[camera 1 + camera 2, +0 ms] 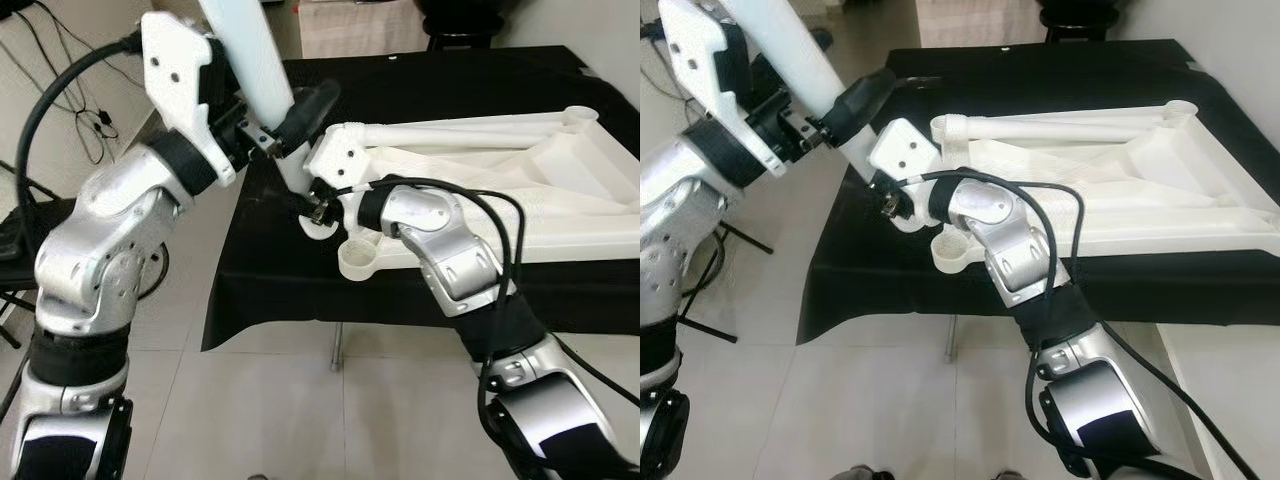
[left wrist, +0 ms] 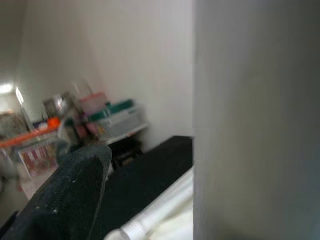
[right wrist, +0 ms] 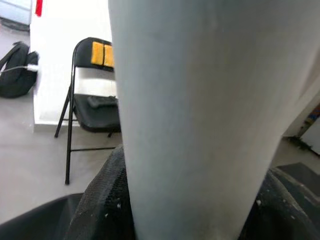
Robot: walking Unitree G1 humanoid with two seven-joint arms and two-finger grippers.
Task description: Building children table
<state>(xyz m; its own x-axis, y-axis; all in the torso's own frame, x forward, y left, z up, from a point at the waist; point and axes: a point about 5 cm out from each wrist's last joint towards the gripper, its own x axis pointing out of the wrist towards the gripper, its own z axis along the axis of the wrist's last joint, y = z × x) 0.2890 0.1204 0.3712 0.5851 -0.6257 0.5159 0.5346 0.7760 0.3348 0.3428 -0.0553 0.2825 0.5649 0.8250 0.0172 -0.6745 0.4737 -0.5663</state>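
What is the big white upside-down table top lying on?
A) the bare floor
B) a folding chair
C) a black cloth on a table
C: the white plastic table top lies upside down on the black cloth that drapes the table, while the right tool holds the white table leg at its corner.

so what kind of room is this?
Probably a home workroom or test space: tiled floor, a folding chair, stacked storage bins, and a black-draped table used as a bench.
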